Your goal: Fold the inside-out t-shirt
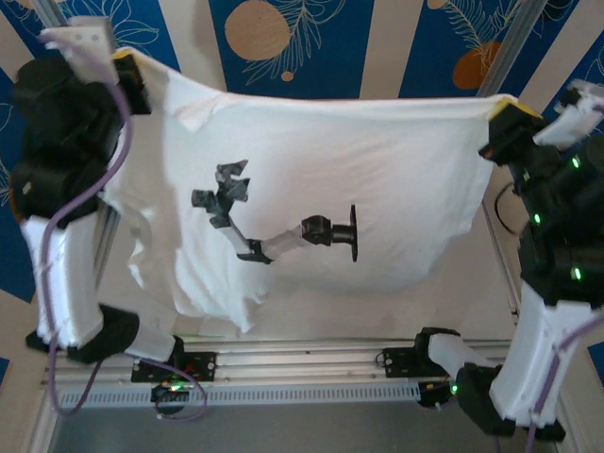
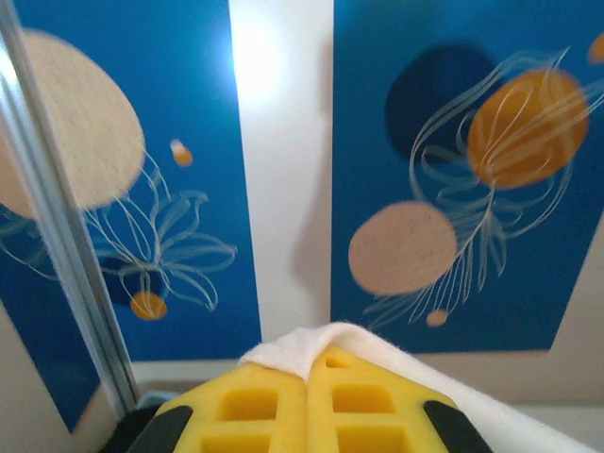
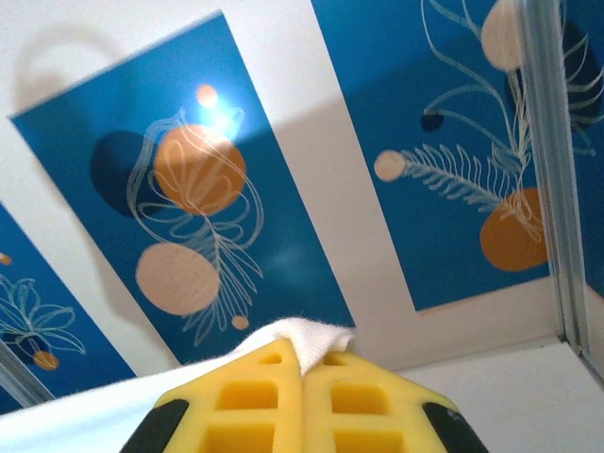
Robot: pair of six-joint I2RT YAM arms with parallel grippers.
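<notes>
My left claw [image 1: 125,62] at ten and right claw [image 1: 508,109] at two clench the inside-out t-shirt [image 1: 311,160] aloft; next, probably laying it flat.

The shirt [image 1: 396,160] is white, its print [image 1: 316,229] black and grey. At twelve o'clock the wall [image 1: 340,47] is blue with white stripes, orange and beige discs. Fingers [image 2: 255,406] are yellow.

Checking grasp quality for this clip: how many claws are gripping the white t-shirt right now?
2. The left claw pinches the t-shirt at its upper left edge in the overhead view; the right claw pinches its upper right edge. The cloth hangs spread between them.
</notes>
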